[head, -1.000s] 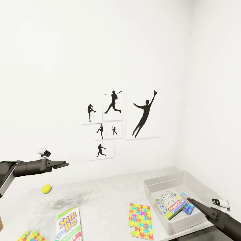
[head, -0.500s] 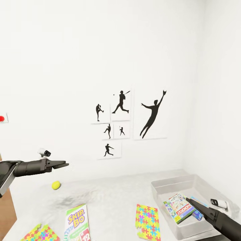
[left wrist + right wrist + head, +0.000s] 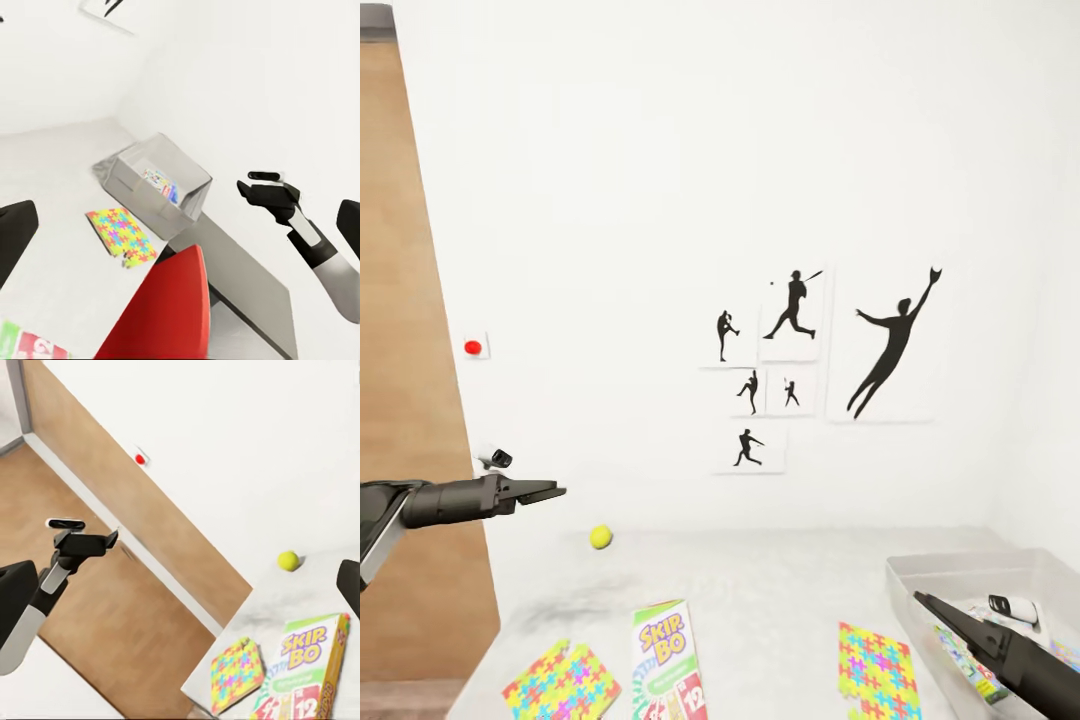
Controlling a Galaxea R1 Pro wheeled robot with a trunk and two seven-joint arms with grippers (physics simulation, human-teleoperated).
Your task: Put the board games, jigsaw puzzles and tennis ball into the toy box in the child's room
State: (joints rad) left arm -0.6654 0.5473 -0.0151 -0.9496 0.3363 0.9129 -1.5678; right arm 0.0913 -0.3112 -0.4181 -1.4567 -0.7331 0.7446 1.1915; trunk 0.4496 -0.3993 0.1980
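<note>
Two flat puzzle slabs (image 3: pixel 563 683) flank the SKIP-BO box (image 3: pixel 664 660); both jaws gape, empty.

The head camera has turned left (nothing itself moved), bringing the brown door (image 3: pixel 410 380) and red knob (image 3: pixel 473 347) into sight.

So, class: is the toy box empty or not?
Not empty: the toy box holds a printed game box inside its walls.

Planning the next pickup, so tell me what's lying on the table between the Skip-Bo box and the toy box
In the head view, one jigsaw puzzle lies flat between the Skip-Bo box and the toy box; bare table on either side of it.
</note>
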